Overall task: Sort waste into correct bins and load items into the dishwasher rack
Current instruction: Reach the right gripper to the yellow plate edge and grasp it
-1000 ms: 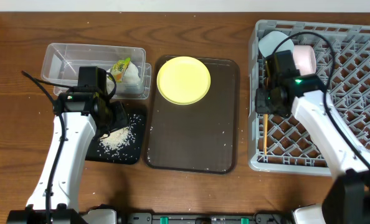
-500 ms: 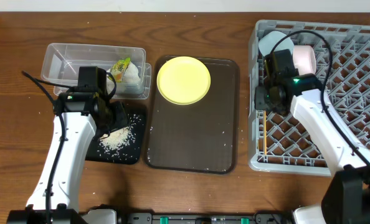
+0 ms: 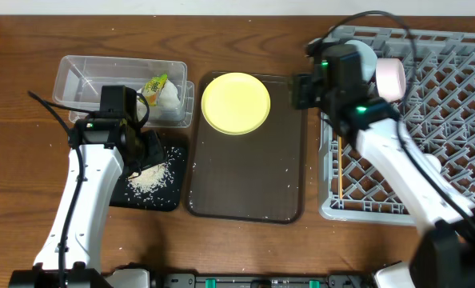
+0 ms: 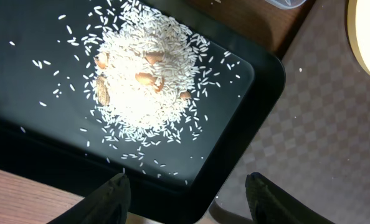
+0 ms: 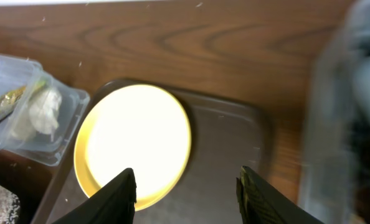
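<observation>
Over the black tray [image 4: 23, 118], left tool [image 4: 188, 199] hangs spread and empty above the rice pile [image 4: 141, 81]. Right tool [image 5: 188, 199] likewise spread, gripping nothing, to the right of yellow plate [image 3: 235, 102] on the brown serving tray [image 3: 245, 176]. Wrapper [image 3: 155, 84] and tissue [image 3: 171, 96] lie in clear tub [image 3: 77, 76]. Pinkish bowl [image 3: 391, 78] and chopsticks [image 3: 342, 172] sit in grey rack [image 3: 461, 120] at right end of desk [image 3: 21, 160].

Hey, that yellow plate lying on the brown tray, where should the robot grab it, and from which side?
Probably the rim on the side nearest the right gripper, which hangs open there. The yellow plate lies flat on the brown tray, so only its thin edge offers a hold: one finger inside, one outside. The clear tub crowds the opposite side.
</observation>
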Controlling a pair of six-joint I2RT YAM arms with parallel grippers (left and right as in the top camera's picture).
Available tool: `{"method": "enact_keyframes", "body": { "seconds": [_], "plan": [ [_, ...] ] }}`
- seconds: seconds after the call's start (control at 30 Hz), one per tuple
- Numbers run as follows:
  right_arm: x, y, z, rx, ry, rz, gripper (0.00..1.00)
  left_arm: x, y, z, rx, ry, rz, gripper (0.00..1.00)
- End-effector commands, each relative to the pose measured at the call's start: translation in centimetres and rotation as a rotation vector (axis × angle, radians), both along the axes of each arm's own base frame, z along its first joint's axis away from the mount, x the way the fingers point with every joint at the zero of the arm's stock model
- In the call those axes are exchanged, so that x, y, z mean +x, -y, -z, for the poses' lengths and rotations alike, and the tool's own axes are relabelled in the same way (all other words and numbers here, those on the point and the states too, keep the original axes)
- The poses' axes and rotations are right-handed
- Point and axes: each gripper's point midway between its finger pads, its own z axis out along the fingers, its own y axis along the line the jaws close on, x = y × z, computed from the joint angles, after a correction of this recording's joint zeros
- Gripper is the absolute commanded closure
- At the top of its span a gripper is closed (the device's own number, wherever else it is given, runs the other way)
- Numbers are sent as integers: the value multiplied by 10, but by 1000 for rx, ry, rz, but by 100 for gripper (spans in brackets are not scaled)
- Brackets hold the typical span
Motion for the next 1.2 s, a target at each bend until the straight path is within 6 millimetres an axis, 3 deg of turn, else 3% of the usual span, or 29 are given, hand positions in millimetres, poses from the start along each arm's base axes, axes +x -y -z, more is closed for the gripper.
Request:
{"method": "enact_keyframes", "body": {
  "seconds": [0.0,0.3,0.43,0.57,0.8,1.0,1.17],
  "plan": [
    [1,-28,40,19,-83,-23,49,-1,-3,0,10,0,-13,37],
    [5,-72,132,50,-207,-2,57,-1,-3,0,10,-2,-13,37],
    [-5,-68,168,-5,-280,52,64,-1,-3,0,10,-2,-13,37],
    [-16,-55,182,-72,-334,83,76,-1,-3,0,10,-1,-13,37],
    [-26,-46,182,-95,-386,89,75,-1,-3,0,10,-2,-13,37],
    [-18,-47,134,-93,-272,31,66,-1,-3,0,10,-1,-13,37],
    [-3,-28,92,-132,-146,119,60,-1,-3,0,10,-2,-13,37]
  ]
}}
